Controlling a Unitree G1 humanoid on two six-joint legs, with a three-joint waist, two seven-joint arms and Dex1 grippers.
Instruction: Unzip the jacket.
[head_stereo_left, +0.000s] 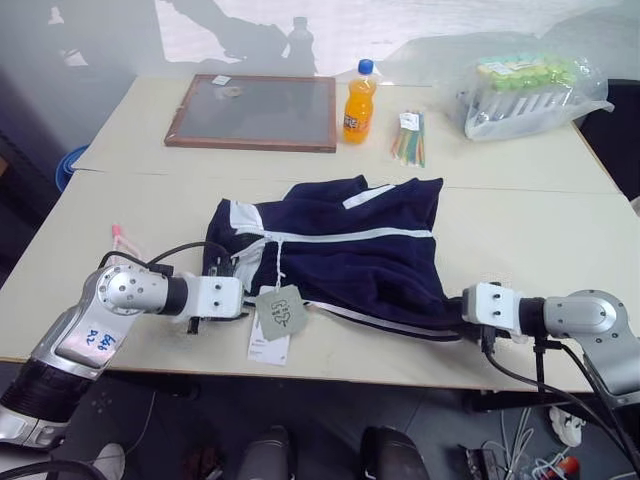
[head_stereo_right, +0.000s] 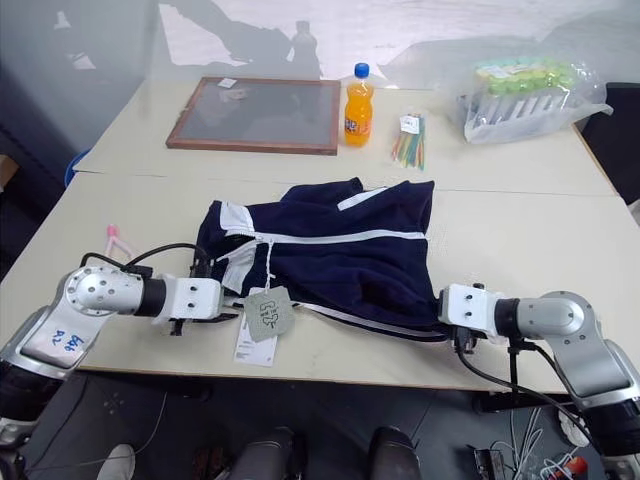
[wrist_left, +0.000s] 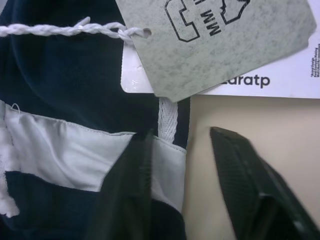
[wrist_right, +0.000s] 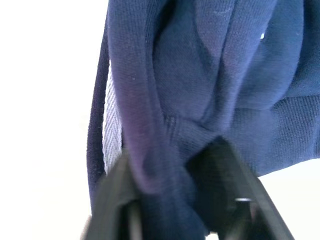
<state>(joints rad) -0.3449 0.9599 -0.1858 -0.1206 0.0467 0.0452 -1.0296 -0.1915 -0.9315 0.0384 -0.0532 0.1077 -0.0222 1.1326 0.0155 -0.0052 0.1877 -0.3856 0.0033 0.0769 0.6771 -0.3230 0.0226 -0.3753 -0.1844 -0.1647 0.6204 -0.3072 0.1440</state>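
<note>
The setting looked like a robotics test room: pale counters (head_stereo_left: 520, 215) pushed together carried staged props, a framed board (head_stereo_left: 255, 112), an orange soda bottle (head_stereo_left: 359, 103), bagged tubes (head_stereo_left: 525, 95); cables (head_stereo_left: 525, 440) trailed beneath.

jacket (head_stereo_left: 350, 250): navy, white stripes | hang tag (head_stereo_left: 281, 311): speckled grey-green | bottle (head_stereo_left: 359, 103): orange, blue cap

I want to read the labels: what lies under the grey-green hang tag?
Under the grey-green hang tag lies a white tag with dark print, mostly covered, so it is only partly readable. Both overlap the jacket edge and the table.
</note>
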